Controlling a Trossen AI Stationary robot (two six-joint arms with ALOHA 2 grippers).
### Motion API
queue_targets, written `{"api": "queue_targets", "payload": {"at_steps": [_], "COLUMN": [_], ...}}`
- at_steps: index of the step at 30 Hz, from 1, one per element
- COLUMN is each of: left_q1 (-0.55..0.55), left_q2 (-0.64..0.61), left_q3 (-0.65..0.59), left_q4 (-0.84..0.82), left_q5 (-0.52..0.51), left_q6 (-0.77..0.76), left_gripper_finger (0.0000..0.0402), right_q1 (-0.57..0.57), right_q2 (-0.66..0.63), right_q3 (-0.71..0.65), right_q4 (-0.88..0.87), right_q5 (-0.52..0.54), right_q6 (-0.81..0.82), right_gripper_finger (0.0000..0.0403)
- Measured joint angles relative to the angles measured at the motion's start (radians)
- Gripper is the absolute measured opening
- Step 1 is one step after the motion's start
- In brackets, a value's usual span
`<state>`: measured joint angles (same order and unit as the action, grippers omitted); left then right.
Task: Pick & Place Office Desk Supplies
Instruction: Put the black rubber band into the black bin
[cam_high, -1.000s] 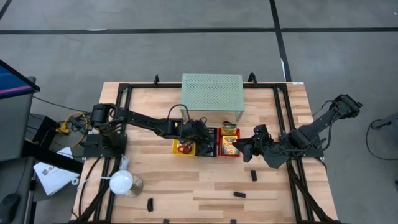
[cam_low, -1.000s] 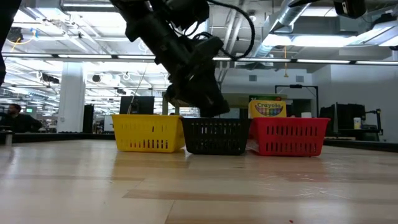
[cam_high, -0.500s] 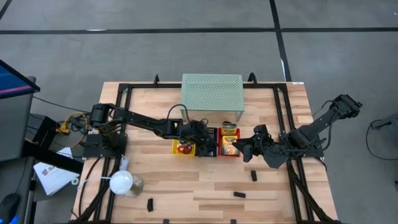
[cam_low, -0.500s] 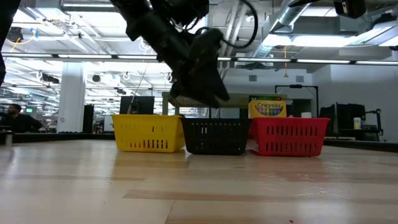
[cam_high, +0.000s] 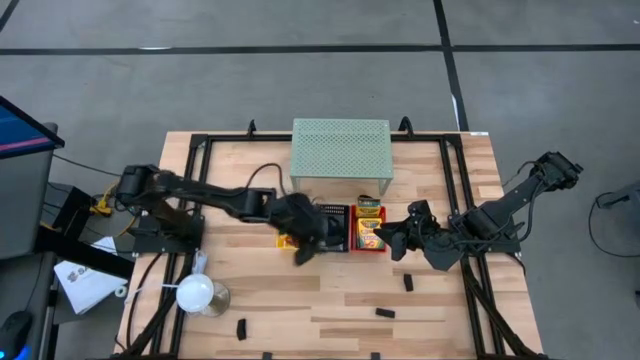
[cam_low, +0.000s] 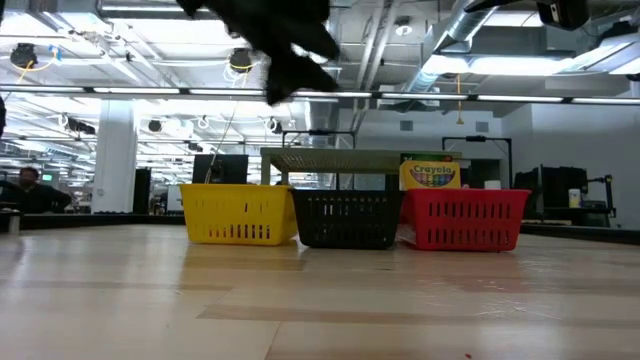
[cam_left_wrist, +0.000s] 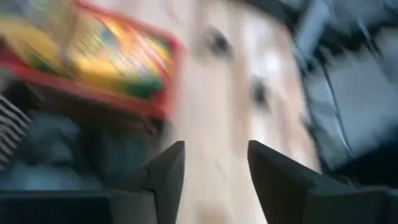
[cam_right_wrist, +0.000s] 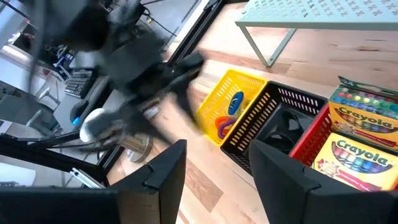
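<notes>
"Crayola" reads on the yellow-green crayon boxes (cam_right_wrist: 359, 138) standing in the red basket (cam_high: 367, 243), which sits at 3 o'clock of the black basket (cam_high: 336, 214). The yellow basket (cam_right_wrist: 231, 103), at 9 o'clock of the black one, holds coloured ring bands (cam_right_wrist: 227, 117). Small black clips (cam_high: 385, 313) lie loose on the table (cam_high: 260, 300) toward 6 o'clock.

A second ago the left gripper (cam_left_wrist: 214, 177) hung low over the black basket; it has since lifted and swung toward 6 o'clock, its fingers parted and empty. The right gripper (cam_right_wrist: 215, 173) waits at 3 o'clock of the red basket, unmoved, fingers spread with nothing between.
</notes>
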<state>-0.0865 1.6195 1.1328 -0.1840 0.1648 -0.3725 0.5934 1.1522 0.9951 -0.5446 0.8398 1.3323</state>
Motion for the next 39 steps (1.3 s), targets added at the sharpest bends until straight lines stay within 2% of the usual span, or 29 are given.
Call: {"api": "queue_targets", "payload": {"at_steps": [7,13,19,25,39], "left_q1": [-0.132,-0.256,-0.347,-0.423,-0.575], "left_q2": [-0.111,-0.118,-0.108,-0.025,0.170], "left_q3": [-0.002,-0.002,-0.002,-0.002,-0.002], "left_q4": [-0.379,-0.513,-0.513,-0.504,-0.499], "left_q5": [0.181,0.282,0.285,0.304,0.301], "left_q6": [-0.014,-0.031,-0.077,-0.115,-0.104], "left_gripper_finger": [0.0236,0.0307,0.0358,0.0385,0.0384], "right_q1": [0.000,-0.013,-0.014,-0.011,-0.011], "right_q2": [0.000,0.000,0.000,0.000,0.000], "right_q3": [0.000,0.000,0.000,0.000,0.000], "right_q4": [-0.004,0.000,0.000,-0.001,-0.022], "right_q5": [-0.001,-0.003,-0.003,-0.002,-0.008], "right_q6": [-0.016,-0.050,-0.050,-0.050,-0.058], "right_gripper_finger": [0.0173,0.0173,0.0173,0.0173,0.0173]}}
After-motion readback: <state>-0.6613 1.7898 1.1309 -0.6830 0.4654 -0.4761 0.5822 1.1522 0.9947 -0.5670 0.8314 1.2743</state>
